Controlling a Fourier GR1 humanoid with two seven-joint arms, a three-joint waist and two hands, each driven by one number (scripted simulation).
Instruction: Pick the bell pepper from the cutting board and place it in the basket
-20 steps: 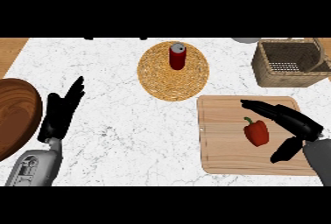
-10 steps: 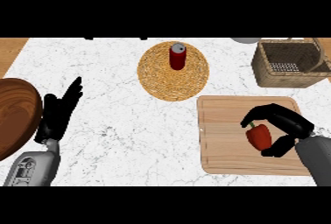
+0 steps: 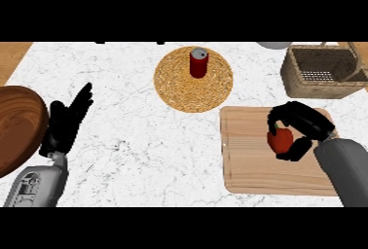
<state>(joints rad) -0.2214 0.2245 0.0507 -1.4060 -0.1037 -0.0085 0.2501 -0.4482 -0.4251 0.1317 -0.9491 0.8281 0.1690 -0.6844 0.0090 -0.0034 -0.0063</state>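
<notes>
Closing in — my right hand (image 3: 313, 124), open a second ago, now curls round the bell pepper (image 3: 280, 140) — lift toward the basket (image 3: 323, 89) next.

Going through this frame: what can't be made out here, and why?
Head view, the only one:
- the pepper: partly covered by the right hand curled round it; whether it touches the board cannot be told.
- the basket: its right side is cut off by the view's right edge.
- the brown dish: cut off by the left edge.
- the pale thing at the top: cut off, so unidentifiable.
</notes>
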